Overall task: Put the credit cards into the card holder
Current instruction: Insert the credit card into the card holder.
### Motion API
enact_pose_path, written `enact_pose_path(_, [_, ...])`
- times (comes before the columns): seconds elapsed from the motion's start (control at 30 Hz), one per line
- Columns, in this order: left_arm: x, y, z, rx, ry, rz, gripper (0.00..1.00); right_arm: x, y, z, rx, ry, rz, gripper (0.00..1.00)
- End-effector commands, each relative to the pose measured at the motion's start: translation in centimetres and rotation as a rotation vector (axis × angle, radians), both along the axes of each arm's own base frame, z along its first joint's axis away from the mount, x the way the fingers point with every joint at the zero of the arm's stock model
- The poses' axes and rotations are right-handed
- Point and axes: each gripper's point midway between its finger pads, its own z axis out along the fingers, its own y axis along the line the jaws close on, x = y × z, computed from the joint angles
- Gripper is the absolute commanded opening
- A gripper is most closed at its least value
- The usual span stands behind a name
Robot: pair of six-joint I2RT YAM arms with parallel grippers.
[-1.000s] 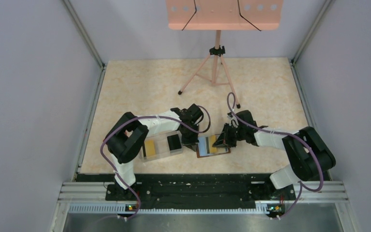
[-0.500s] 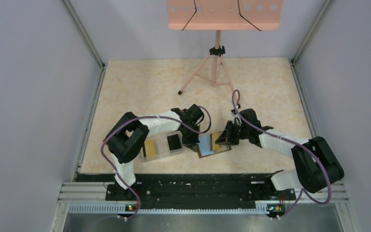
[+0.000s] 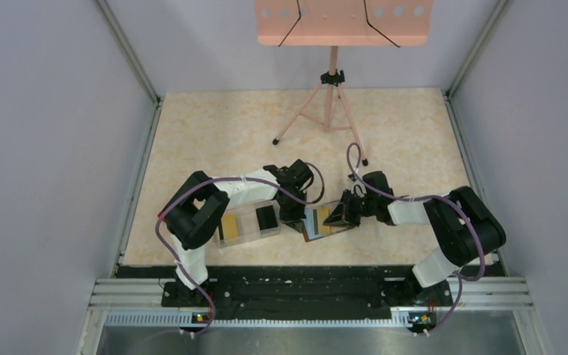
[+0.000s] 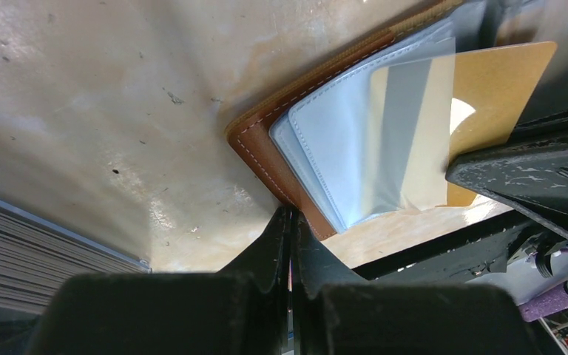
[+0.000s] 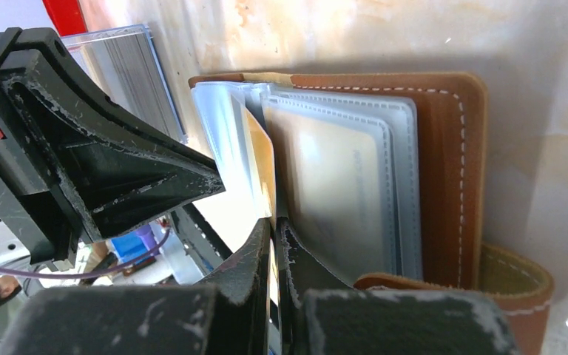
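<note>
The card holder (image 3: 316, 224) lies open on the table (image 3: 229, 133), low in the centre of the top view, with its clear sleeves fanned upward. The right gripper (image 5: 274, 233) reaches in from the right, jaws pinching a gold card (image 5: 261, 159) edge-on; the card sits partly inside one sleeve. This gripper hides the holder's right half from above. The left gripper (image 4: 290, 222), jaws pressed together, has its tips at the holder's brown left edge. It stands between the holder and the clear tray (image 3: 248, 221) just beside it. In the tray lie a yellow card (image 3: 229, 225) and a black card (image 3: 266, 217). A pink tripod stand (image 3: 330, 96) stands well apart, upper centre.
</note>
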Motion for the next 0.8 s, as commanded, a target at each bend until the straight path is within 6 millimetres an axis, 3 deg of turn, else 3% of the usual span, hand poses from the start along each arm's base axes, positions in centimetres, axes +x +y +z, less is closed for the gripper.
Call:
enact_pose_path(0.0, [0.3, -0.5, -0.6, 0.017, -0.013, -0.017, 0.00, -0.6, 0.1, -1.1, 0.002, 0.045, 0.031, 0.00])
enact_pose_path(0.17, [0.4, -0.5, -0.4, 0.023, -0.015, -0.025, 0.00, 0.0, 0.1, -1.2, -0.036, 0.038, 0.054, 0.05])
enact_pose_path(0.33, [0.6, -0.4, -0.3, 0.029, -0.022, -0.024, 0.00, 0.1, 0.0, -1.0, -0.162, 0.027, 0.095, 0.20])
enact_pose_path(0.53, [0.6, -0.3, -0.3, 0.034, -0.023, -0.027, 0.00, 1.1, -1.0, 0.7, -0.278, -0.028, 0.066, 0.41])
enact_pose_path(0.77, [0.7, -0.5, -0.2, 0.029, -0.027, -0.030, 0.00, 1.6, -0.2, 0.8, -0.276, -0.051, 0.089, 0.52])
